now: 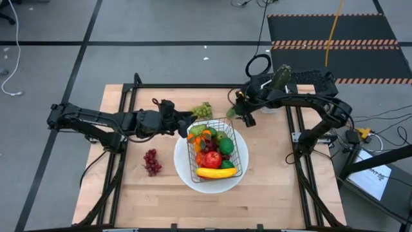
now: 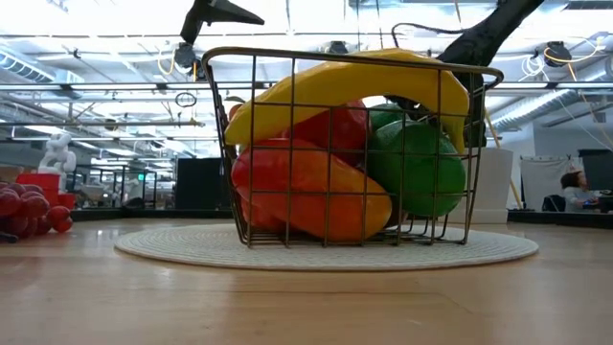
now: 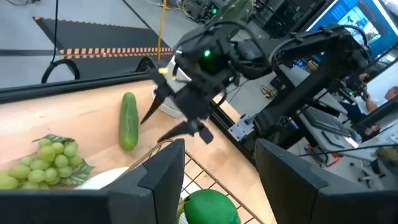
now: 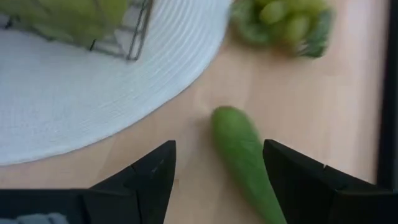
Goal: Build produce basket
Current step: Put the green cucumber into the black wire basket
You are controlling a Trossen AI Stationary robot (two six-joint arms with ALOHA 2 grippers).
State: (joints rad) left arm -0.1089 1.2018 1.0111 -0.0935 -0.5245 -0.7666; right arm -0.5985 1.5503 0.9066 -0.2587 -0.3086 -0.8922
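The wire basket stands on a round white plate, filled with a banana, a red apple, limes and other produce. My left gripper hovers open over the basket's far left corner, empty. My right gripper is open and slants down toward a cucumber that lies flat on the table beyond the plate. Its fingers hover above the table beside the cucumber without touching. Green grapes lie beside the cucumber, purple grapes left of the plate.
A white pot with a cactus stands at the far right behind my right arm. The plate's rim lies close to the cucumber. Bare wood shows along the table's near edge and in its left part.
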